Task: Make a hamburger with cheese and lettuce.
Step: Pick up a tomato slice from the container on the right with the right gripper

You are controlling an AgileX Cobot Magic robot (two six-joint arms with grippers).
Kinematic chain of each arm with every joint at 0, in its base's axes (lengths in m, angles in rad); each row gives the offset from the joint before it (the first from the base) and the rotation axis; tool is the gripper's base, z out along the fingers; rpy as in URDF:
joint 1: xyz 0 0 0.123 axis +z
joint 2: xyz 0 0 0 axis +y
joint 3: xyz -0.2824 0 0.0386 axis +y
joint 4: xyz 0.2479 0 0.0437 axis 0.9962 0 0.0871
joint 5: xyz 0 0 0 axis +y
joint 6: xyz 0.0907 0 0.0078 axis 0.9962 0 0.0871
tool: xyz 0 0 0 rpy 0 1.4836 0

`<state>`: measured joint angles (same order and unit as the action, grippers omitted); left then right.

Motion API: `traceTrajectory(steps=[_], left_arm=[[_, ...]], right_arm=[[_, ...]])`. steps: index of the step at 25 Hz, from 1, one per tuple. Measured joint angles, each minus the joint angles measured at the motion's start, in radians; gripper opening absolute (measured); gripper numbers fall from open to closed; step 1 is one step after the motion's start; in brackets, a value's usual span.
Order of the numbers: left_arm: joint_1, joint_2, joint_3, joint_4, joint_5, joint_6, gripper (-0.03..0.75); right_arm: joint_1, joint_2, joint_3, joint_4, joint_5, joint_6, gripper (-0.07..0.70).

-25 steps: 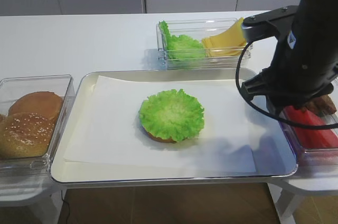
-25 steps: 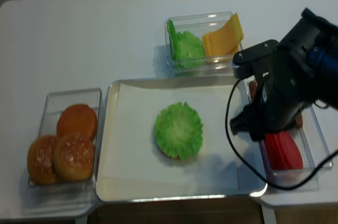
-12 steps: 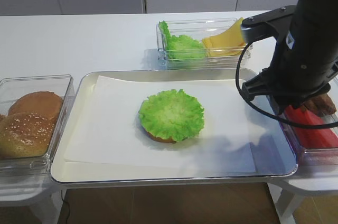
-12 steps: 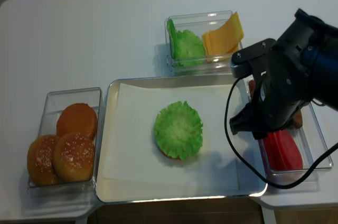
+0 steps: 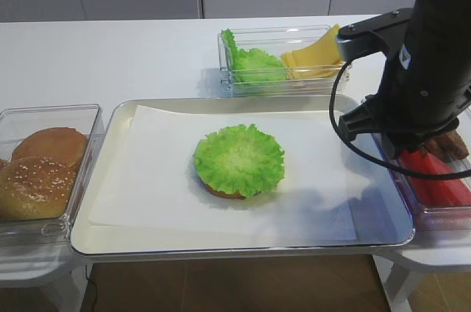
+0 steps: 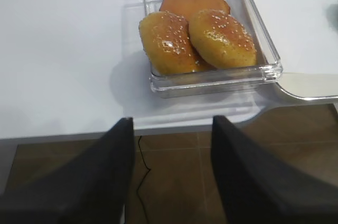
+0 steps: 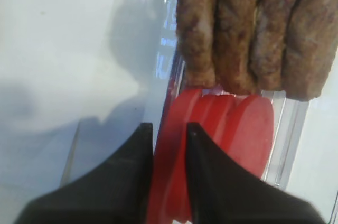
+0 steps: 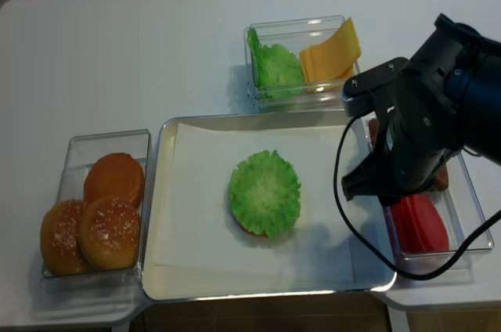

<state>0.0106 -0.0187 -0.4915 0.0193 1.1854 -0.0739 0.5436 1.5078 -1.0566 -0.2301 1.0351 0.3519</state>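
The hamburger is a brown bun half under a frilly green leaf on the paper-lined tray; it also shows in the realsense view. The cheese and spare lettuce share a clear box at the back. My right gripper is down in the right-hand box, its jaws closed narrowly on the edge of a flat red slice. My right arm hides it in both high views. My left gripper is open and empty above the table's front edge.
A clear box of sesame buns stands left of the tray. Brown patties lie behind the red slices in the right box. A black cable loops from the right arm over the tray's right edge.
My right arm has shifted only slightly over the right-hand box. The hamburger, boxes and left gripper have not moved.
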Motion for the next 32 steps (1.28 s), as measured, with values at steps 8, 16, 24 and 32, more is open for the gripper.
traceTrajectory(steps=[8, 16, 24, 32], left_arm=[[0.0, 0.0, 0.0, 0.0, 0.0, 0.0, 0.358], [0.0, 0.0, 0.0, 0.0, 0.0, 0.0, 0.358], [0.0, 0.0, 0.0, 0.0, 0.0, 0.0, 0.358], [0.0, 0.0, 0.0, 0.0, 0.0, 0.0, 0.358]], right_arm=[[0.0, 0.0, 0.0, -0.004, 0.0, 0.0, 0.092], [0.0, 0.0, 0.0, -0.004, 0.0, 0.0, 0.083], [0.0, -0.002, 0.0, -0.004, 0.0, 0.002, 0.083], [0.0, -0.041, 0.0, 0.001, 0.007, 0.002, 0.082]])
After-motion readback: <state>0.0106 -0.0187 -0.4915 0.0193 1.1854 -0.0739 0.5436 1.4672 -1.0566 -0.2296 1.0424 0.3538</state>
